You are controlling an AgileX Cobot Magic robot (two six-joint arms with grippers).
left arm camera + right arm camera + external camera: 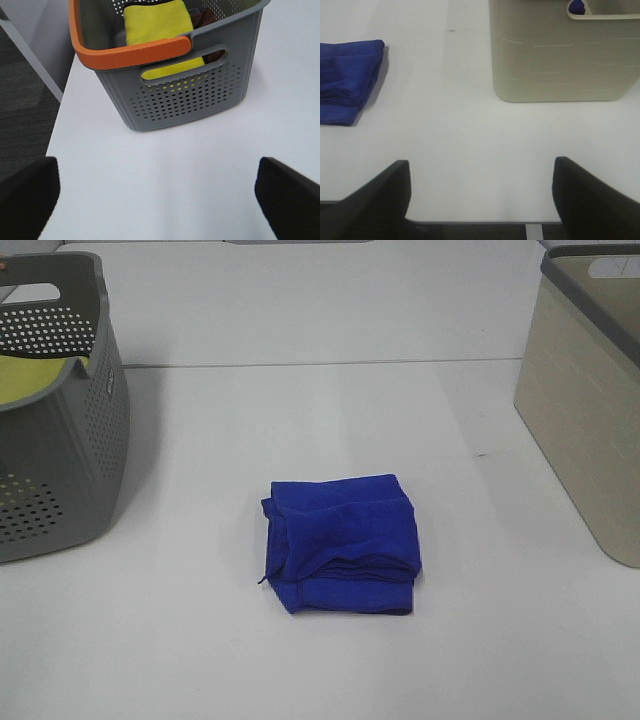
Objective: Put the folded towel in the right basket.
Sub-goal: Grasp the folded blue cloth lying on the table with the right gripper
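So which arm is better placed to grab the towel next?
Right: the right tool faces both the folded blue cloth towel and the beige plastic basket, while the left tool faces only the grey perforated basket with the orange rim.

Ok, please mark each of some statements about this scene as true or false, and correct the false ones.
1. The blue towel lies folded on the table, between the grey basket and the beige basket. True.
2. The right tool is shut on the blue towel. False: it is open and empty, apart from the towel.
3. The grey basket holds a yellow cloth. True.
4. The beige basket lies tipped on its side. False: it stands upright.
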